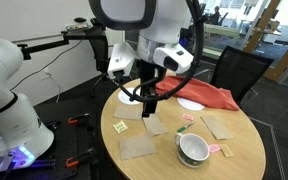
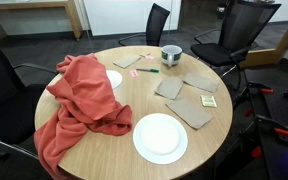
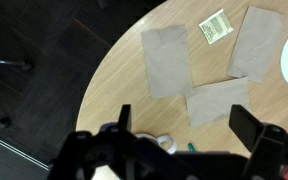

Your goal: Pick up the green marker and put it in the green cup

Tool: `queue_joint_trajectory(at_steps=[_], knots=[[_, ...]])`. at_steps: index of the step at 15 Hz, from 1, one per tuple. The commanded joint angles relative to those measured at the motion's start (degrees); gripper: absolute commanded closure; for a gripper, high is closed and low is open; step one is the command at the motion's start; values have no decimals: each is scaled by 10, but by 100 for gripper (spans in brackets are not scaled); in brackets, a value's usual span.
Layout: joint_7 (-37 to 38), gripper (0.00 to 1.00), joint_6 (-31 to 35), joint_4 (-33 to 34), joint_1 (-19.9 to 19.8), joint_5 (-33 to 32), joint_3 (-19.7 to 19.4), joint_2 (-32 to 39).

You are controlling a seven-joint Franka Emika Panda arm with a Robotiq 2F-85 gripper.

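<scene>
The green marker point(image 2: 147, 70) lies flat on the round wooden table point(image 2: 104, 150), just beside the green cup point(image 2: 171, 53). In the wrist view only the marker's tip point(image 3: 191, 147) and part of the cup's rim point(image 3: 164, 143) show at the bottom, behind the gripper body. My gripper point(image 3: 186, 125) is open and empty, with its fingers wide apart. In an exterior view it point(image 1: 150, 106) hangs above the table over the brown pads, well apart from the cup point(image 1: 193, 150).
Several brown pads point(image 3: 167, 58) and a yellow-patterned packet point(image 3: 215, 25) lie on the table. A red cloth point(image 2: 79, 105) covers one side, beside a white plate point(image 2: 160, 137). A small pink item point(image 1: 213, 147) sits near the cup. Office chairs point(image 2: 246, 25) stand around.
</scene>
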Motion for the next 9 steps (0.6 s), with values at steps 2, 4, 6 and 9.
queue_joint_trajectory(at_steps=[2,4,6,9], knots=[[-2,0,-1,1,-6,2,6,1],[-2,0,-1,1,-6,2,6,1],[-2,0,-1,1,-6,2,6,1],[1,0,10,24,6,5,19,21]])
